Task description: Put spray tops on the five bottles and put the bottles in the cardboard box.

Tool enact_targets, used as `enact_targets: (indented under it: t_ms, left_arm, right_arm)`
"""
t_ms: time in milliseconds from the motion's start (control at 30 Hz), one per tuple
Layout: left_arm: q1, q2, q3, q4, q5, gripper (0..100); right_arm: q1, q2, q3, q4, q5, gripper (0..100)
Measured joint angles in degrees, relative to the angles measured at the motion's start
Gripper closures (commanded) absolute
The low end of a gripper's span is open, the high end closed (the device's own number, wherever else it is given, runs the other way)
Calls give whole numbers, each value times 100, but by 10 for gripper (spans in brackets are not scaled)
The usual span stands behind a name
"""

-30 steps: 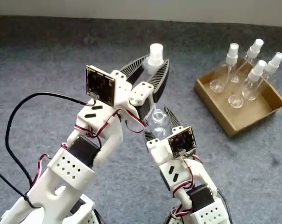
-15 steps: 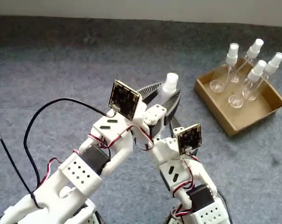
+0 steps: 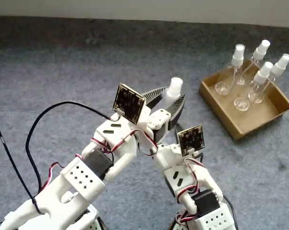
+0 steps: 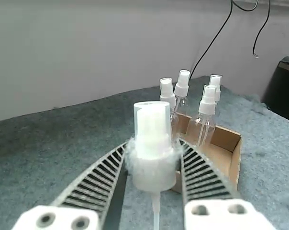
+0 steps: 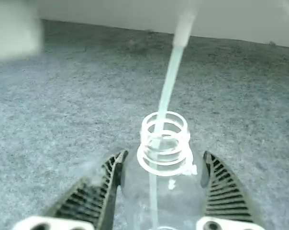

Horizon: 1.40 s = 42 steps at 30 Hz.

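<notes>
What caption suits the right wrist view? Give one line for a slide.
Right end effector holds a clear bottle with a spray top's dip tube inside its neck.

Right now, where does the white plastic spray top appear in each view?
High view: the white plastic spray top sits in the left gripper, left of the brown cardboard box.
Left wrist view: clamped mid-picture, in front of the box.
Right wrist view: its thin tube runs into the neck of the clear bottle.
Shared landmark: the grey carpet, in all three.
</notes>
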Motion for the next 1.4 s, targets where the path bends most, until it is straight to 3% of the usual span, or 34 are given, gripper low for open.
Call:
enact_targets:
  t_ms: [333, 600, 1400]
  left_arm:
    - [0, 0, 167, 0, -26, 990]
    - [44, 0, 651, 0, -484, 990]
    - [316, 0, 1046, -44, -536, 990]
  right_arm:
    - [308, 0, 0, 0, 0, 818]
    - [404, 0, 0, 0, 0, 818]
    - [492, 9, 0, 26, 229, 818]
